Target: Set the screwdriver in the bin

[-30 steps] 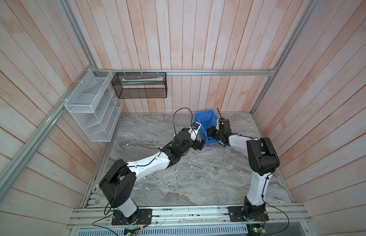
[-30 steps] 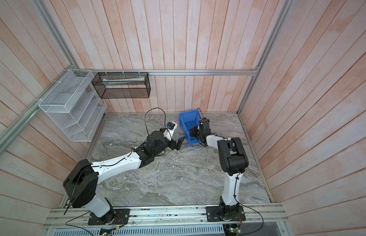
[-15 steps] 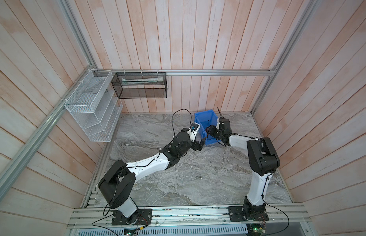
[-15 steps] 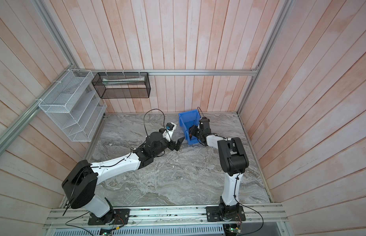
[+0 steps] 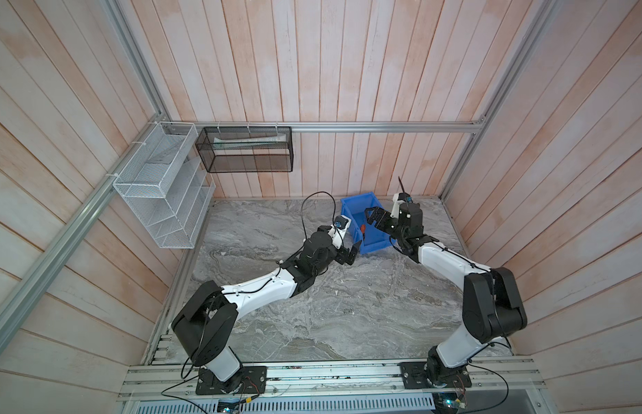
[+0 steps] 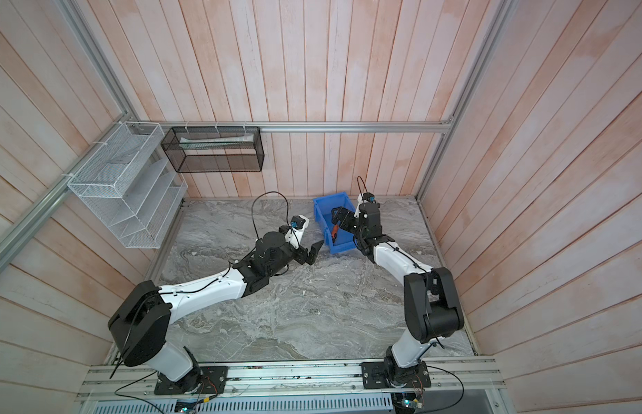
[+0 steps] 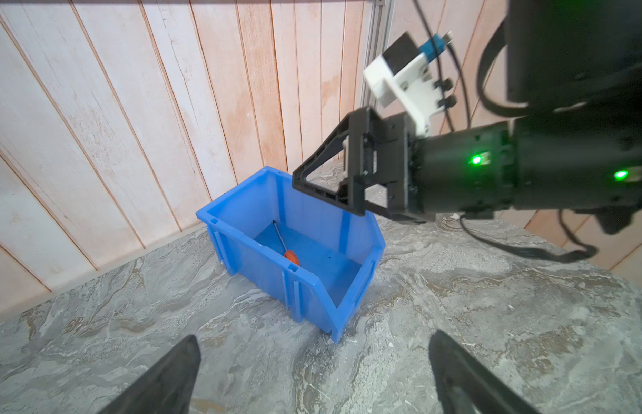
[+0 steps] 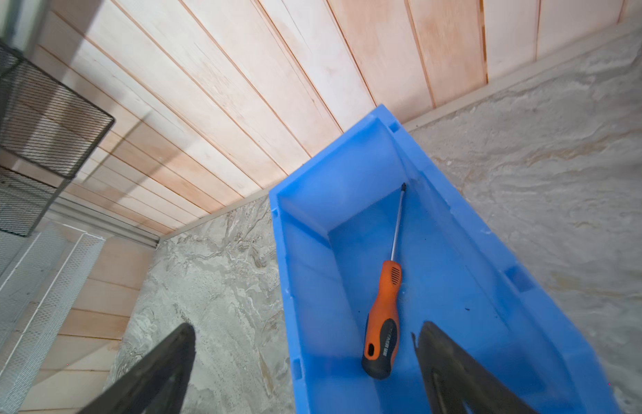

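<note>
screwdriver [image 8: 382, 315] on bin [image 8: 312, 200] floor, tip at far wall, right gripper [image 8: 305, 329] agape

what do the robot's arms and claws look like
The left arm and right arm have white link shells, bulky black joint housings and thin black cables looping along them. The left claw and right claw are black, each with two tapering fingers. A white camera block with a blue connector sits at the right wrist, whose black housing shows green lights.
</note>
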